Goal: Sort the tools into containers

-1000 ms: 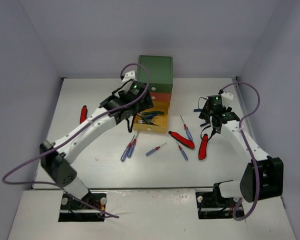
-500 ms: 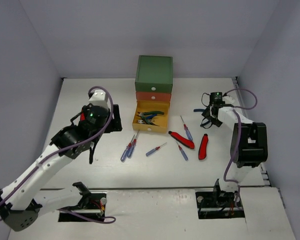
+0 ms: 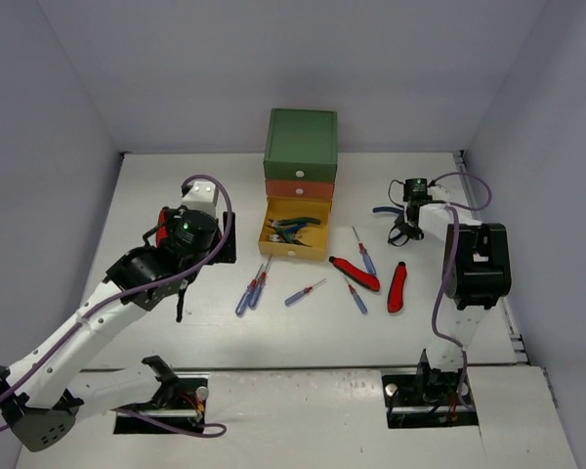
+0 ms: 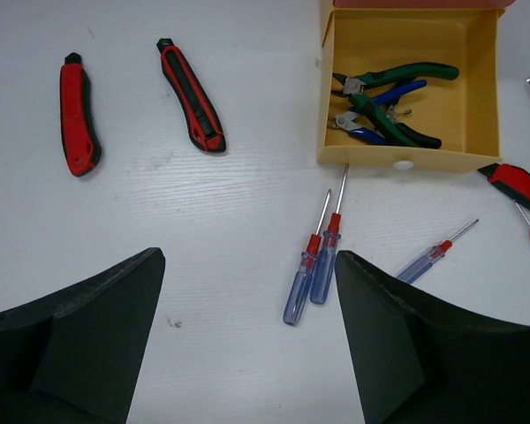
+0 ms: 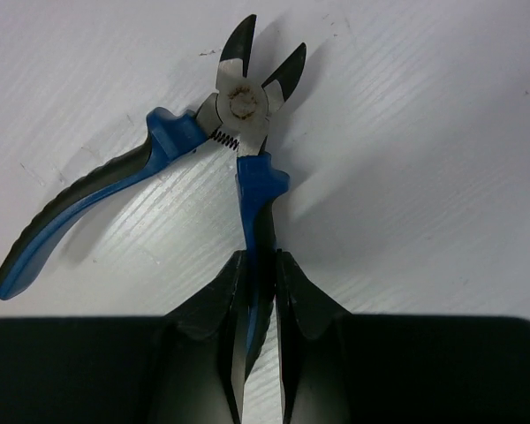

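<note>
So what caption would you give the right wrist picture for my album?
The right tool clamps one handle of the blue-handled cutters lying on the white table.

L gripper [image 4: 247, 258] withdrawn from yellow drawer [image 4: 371, 160] & opened wider; R gripper [image 5: 259, 261] clamped onto blue cutters [image 5: 240, 104] handle.

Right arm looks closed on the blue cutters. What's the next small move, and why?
Probably a short straight lift with the right gripper. It is shut on one handle of the blue cutters, which lie on the table, other handle splayed out. Once clear, they could go to the open yellow drawer, where similar pliers already sit.
</note>
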Available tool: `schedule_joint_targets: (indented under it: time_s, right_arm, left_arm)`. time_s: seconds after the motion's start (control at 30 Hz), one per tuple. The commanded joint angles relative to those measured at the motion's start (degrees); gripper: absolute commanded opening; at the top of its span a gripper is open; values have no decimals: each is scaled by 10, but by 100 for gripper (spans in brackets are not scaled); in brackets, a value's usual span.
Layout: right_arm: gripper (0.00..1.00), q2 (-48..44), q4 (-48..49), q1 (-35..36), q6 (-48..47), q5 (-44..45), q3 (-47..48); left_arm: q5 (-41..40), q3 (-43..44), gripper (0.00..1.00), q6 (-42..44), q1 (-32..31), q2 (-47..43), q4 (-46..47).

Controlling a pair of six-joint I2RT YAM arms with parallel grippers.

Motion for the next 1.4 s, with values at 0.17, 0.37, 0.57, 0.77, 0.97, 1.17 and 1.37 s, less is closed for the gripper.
schedule_joint_targets:
  time_s: [0.17, 0.37, 0.57, 0.77, 0.97, 1.17, 1.37]
  right_arm:
    - [0, -154, -5, 26, -206, -4, -13]
    - [0, -269, -6, 170, -360, 13, -34]
    - [0, -308, -13, 272, -347, -36, -26]
    - [0, -254, -13, 300, -150, -40, 16]
    - [0, -185, -13, 334, -37, -1, 70]
    - [0, -139, -13, 343, 99, 16, 73]
    - [0, -100, -13, 352, 212, 30, 90]
  left_arm:
    - [1, 43, 75, 34, 10, 42, 12]
    - [27, 64, 75, 36, 21, 81, 14]
    - [43, 80, 75, 29, 31, 97, 14]
    - [51, 63, 75, 10, 35, 76, 12]
    - [42, 31, 75, 0, 38, 26, 11]
    - [43, 4, 75, -5, 49, -15, 5]
    - [41, -9, 75, -9, 50, -40, -12]
